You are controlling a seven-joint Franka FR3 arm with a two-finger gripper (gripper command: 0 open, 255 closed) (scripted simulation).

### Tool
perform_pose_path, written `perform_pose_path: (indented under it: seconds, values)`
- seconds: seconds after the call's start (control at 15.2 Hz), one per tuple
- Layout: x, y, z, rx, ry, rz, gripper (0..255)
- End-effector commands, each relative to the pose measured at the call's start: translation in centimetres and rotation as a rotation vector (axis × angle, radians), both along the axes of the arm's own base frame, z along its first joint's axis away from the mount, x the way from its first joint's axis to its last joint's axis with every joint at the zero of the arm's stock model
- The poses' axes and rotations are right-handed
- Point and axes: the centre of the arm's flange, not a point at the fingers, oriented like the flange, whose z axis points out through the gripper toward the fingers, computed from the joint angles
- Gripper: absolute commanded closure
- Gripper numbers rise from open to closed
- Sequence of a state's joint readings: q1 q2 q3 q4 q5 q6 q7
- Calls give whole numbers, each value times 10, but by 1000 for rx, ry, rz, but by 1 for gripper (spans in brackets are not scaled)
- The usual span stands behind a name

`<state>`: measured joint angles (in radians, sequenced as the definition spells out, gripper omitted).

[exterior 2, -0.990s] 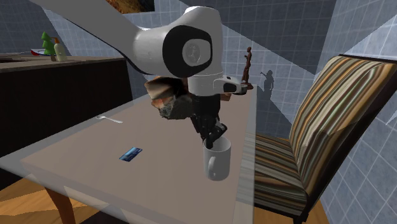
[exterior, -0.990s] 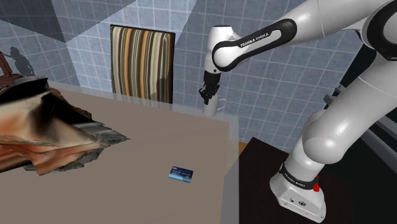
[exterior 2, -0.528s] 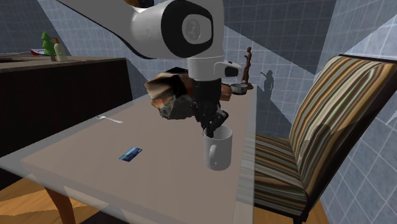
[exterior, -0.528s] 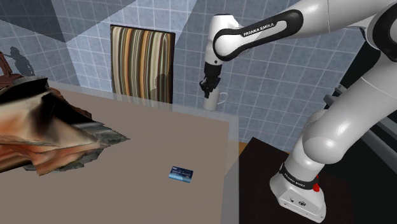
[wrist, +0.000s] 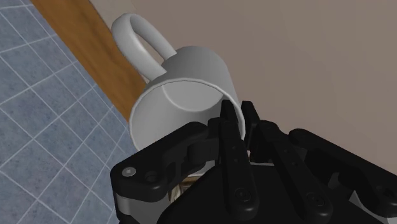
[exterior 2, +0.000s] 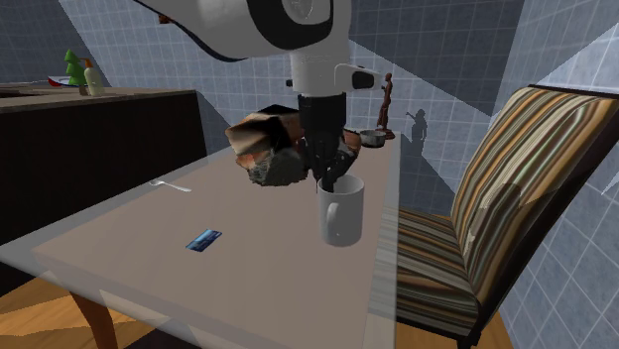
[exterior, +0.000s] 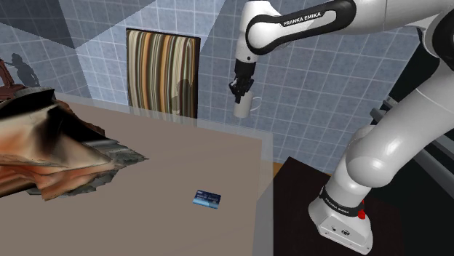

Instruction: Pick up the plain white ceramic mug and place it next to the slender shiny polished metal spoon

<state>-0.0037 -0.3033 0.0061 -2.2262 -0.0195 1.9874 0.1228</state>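
The plain white mug (exterior 2: 340,210) hangs in the air above the beige table (exterior 2: 258,263), near the edge by the striped chair. My black gripper (exterior 2: 327,181) is shut on its rim from above, one finger inside and one outside. In the wrist view the fingers (wrist: 233,137) pinch the mug (wrist: 181,89) wall, with its handle on the far side, over the table's edge. From the shoulder view the mug (exterior: 244,108) dangles below the gripper (exterior: 237,92) past the table's far corner. The thin metal spoon (exterior 2: 171,185) lies on the table near the second exterior view's left edge.
A small blue card (exterior: 206,198) lies flat on the table (exterior: 145,218). A large crumpled brown mass (exterior: 44,145) covers one end. A striped chair (exterior 2: 516,198) stands close to the table's side. A brown figurine (exterior 2: 386,99) and a small pot (exterior 2: 373,138) stand at the far end.
The arm has risen and carried the mug upward, off the table's surface. The grip on the rim is the same. Nothing else has moved.
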Motion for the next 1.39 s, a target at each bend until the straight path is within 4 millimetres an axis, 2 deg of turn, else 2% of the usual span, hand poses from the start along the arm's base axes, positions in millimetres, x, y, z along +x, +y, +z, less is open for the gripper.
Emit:
perform_pose_path:
  seconds: [0.0, 0.33, 1.32]
  values:
    - [0, 0, 11, 0, 0, 0, 255]
    - [0, 0, 33, 0, 0, 0, 255]
    - [-51, 191, 34, 0, 0, 0, 255]
